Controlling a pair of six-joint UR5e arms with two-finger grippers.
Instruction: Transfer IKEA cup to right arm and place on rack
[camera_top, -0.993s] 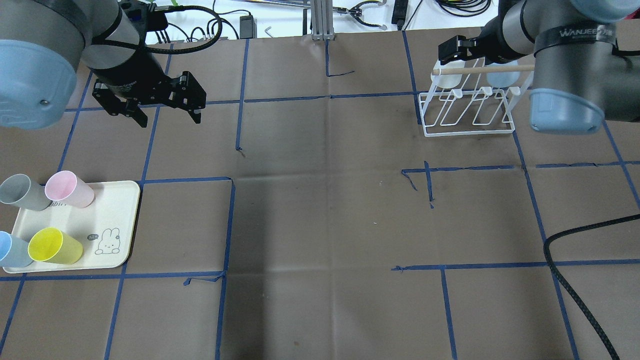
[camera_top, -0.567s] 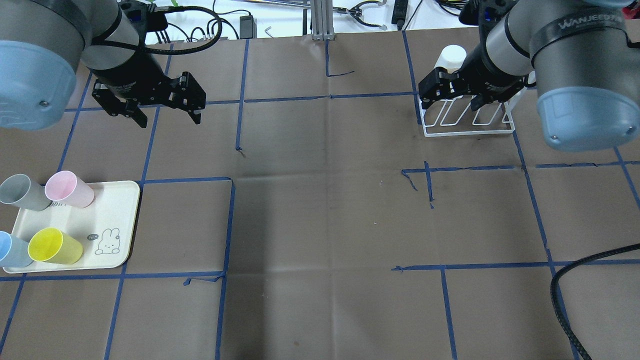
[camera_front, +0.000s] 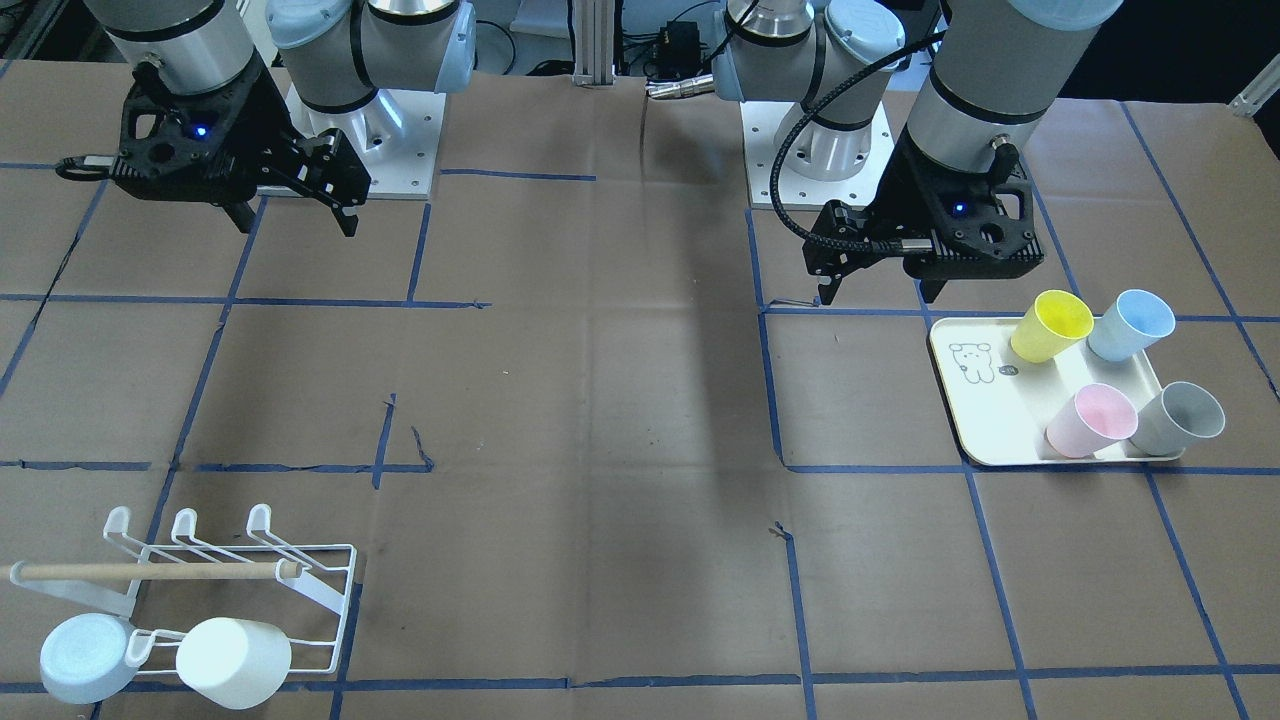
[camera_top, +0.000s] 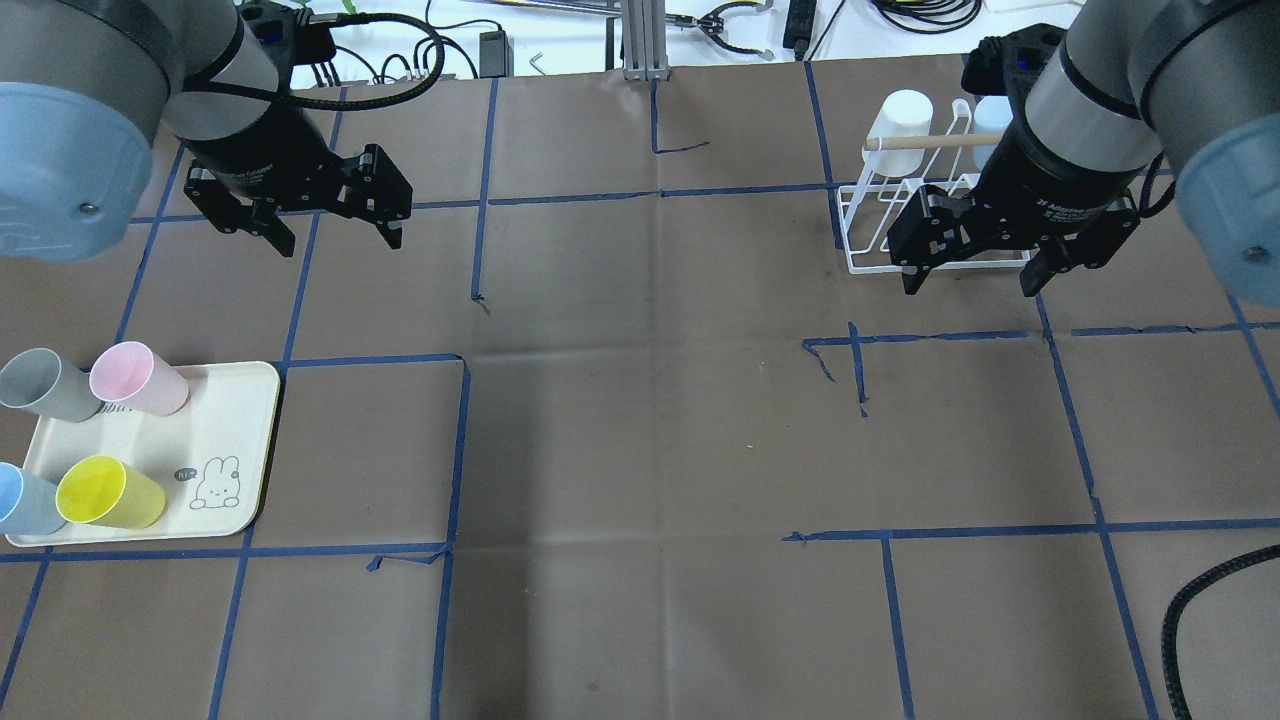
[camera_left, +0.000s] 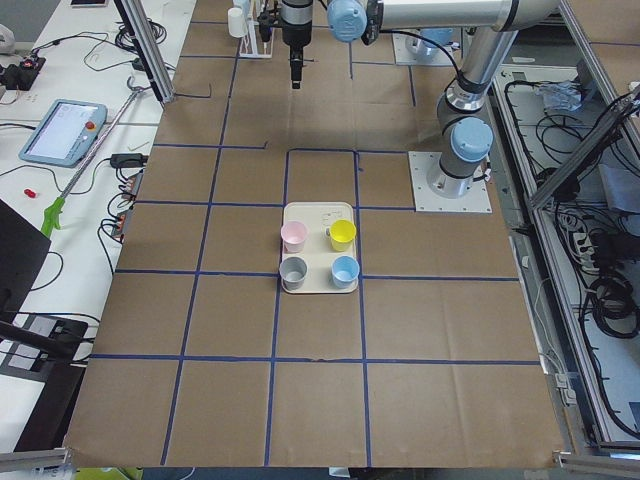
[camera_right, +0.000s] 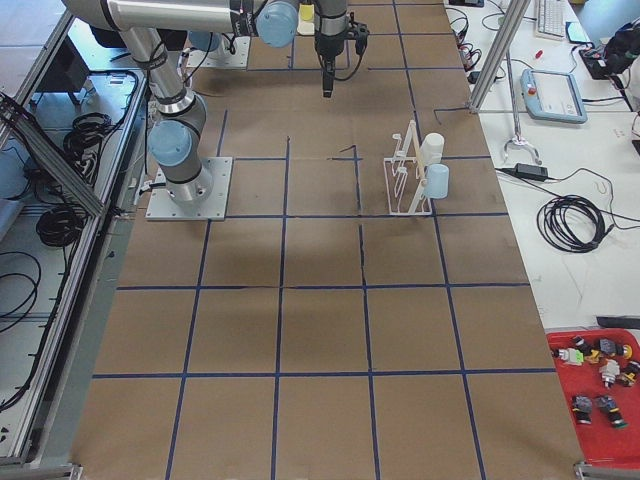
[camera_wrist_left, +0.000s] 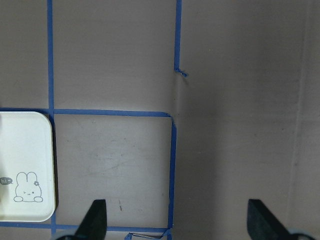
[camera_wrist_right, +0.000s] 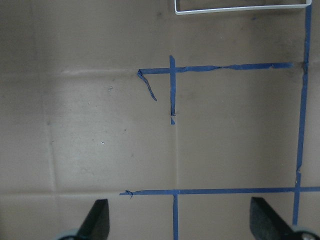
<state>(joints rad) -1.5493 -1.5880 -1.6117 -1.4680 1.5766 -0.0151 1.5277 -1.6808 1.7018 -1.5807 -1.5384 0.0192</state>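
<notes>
IKEA cup, white, hung mouth-down over a prong of the rack, at 1 o'clock on the table in the overhead view.
We list a pale blue cup in the same row of prongs. Right gripper hangs at the rack's 6 o'clock edge, jaws spread wide, empty; left gripper at 10 o'clock, jaws likewise spread, empty. Writing: the cream tray at 8 o'clock bears a rabbit drawing with a "hi" bubble; white lettering on the gripper bodies is too small for us to read. Surface: brown paper gridded with blue tape. Room: cables on a white bench beyond, a teach pendant alongside.
</notes>
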